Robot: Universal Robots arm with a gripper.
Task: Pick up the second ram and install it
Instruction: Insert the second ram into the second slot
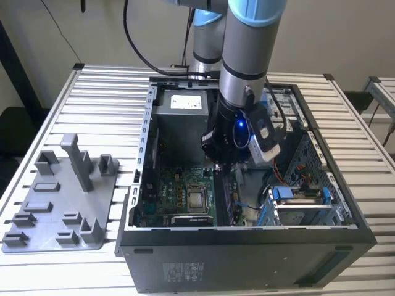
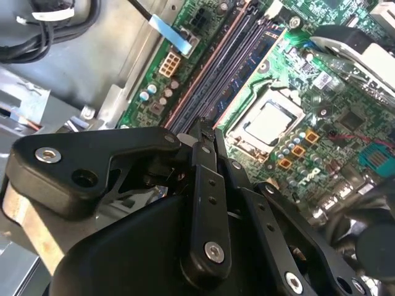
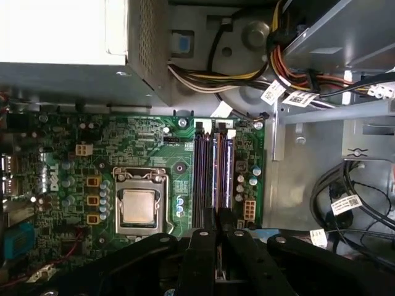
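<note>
Ribbed aluminium slats make up the desk, pale and bare along its far edge, against a plain beige wall. Part of another slatted frame stands past the exterior view's right edge of the desk.

A grey plastic tray lies near the desk's front corner on the exterior view's left, with a tall grey post upright on it. Just beside the tray, an open black case takes up the middle and right of the desk. Inside it are a green board, a grey power supply at the far end, and bundled cables.

The arm reaches down into the case, and the gripper hangs low over the board. In both wrist views the gripper has its fingertips drawn together with barely a slit between them. It stands at the near end of the memory slots, beside the square metal CPU.

I cannot tell whether the ram is pinched in that slit or is one of the dark strips along the slots.
</note>
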